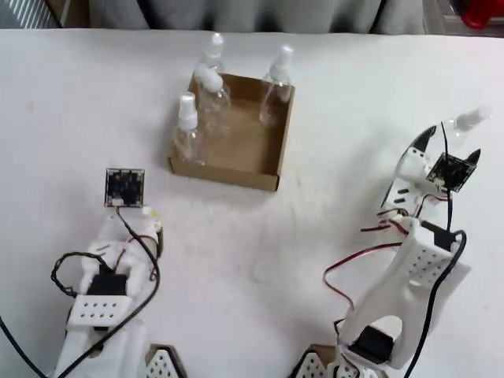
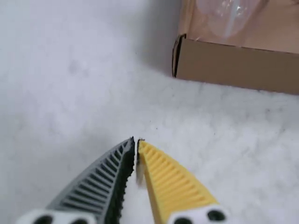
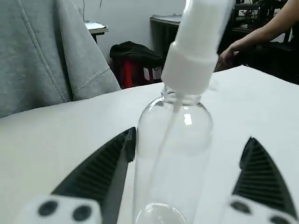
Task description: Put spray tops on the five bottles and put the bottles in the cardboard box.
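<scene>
1. The cardboard box [image 1: 268, 161] sits on the table [image 1: 79, 102] at about 12 o'clock from the middle in the high view.
2. Four capped bottles [image 1: 211, 90] stand upright at the box. Whether the farthest one is inside or just behind the back wall, I cannot tell.
3. The fifth bottle [image 3: 170, 154], its spray top [image 3: 198, 46] on, stands upright on the table at 3 o'clock, well apart from the box.
4. The right claw [image 3: 190, 137] is spread wide, one finger on each side of that bottle, not gripping it.
5. The left claw [image 2: 136, 142] sits at 8 o'clock, tips pressed together and holding nothing, pointing towards the near corner of the box.
</scene>
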### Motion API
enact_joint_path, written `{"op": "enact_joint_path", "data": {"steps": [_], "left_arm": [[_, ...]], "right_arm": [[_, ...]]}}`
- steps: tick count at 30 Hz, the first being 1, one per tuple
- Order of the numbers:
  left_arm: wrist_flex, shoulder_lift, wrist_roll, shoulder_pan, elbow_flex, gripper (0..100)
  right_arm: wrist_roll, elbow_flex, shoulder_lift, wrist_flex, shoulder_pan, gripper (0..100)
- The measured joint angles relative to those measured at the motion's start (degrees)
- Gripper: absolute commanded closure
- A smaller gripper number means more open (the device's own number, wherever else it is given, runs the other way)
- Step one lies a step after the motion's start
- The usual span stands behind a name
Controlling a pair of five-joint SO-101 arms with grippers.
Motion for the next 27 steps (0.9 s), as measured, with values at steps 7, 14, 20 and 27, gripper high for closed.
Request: {"op": "enact_joint_path", "data": {"steps": [7,14,20,27], "left_arm": [[0.0,0.0,0.0,0.0,0.0,98],[0.0,0.0,0.0,0.0,0.0,98],[0.0,0.0,0.0,0.0,0.0,98],[0.0,0.0,0.0,0.0,0.0,98]], "right_arm": [[0.0,-0.62,0.35,0.0,-0.09,69.7],[0.0,-2.37,0.79,0.09,-0.53,70.2],[0.0,-2.37,0.79,0.09,-0.88,89.9],[0.0,-2.37,0.79,0.09,-0.97,97.9]]}}
